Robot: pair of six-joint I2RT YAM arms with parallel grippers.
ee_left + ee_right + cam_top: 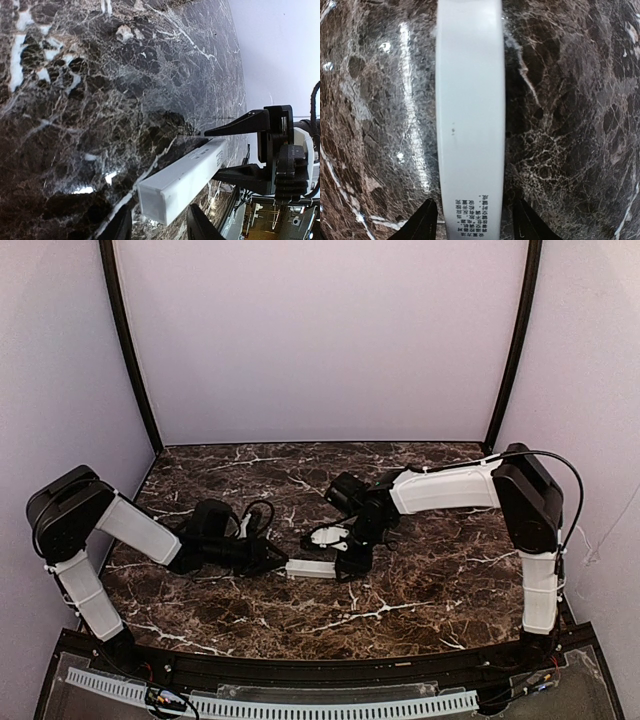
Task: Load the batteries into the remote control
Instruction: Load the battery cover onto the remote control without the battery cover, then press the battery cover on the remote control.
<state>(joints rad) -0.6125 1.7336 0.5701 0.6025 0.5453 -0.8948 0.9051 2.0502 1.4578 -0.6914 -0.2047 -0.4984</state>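
The remote control (312, 568) is a slim white bar lying flat on the marble table, between my two grippers. My left gripper (275, 562) straddles its left end. In the left wrist view the square end of the remote control (165, 192) sits between the two fingers of the left gripper (160, 222), with a gap on each side, so it is open. My right gripper (346, 560) straddles the other end. The remote control (470, 110), printed text facing up, runs between the spread fingers of the right gripper (475, 222), which do not touch it. The batteries are out of view.
The dark marble table (420, 590) is walled in by pale panels at the back and sides. A small white piece (328, 535) shows just behind the right gripper. A black rail with a white perforated strip (300, 705) runs along the near edge.
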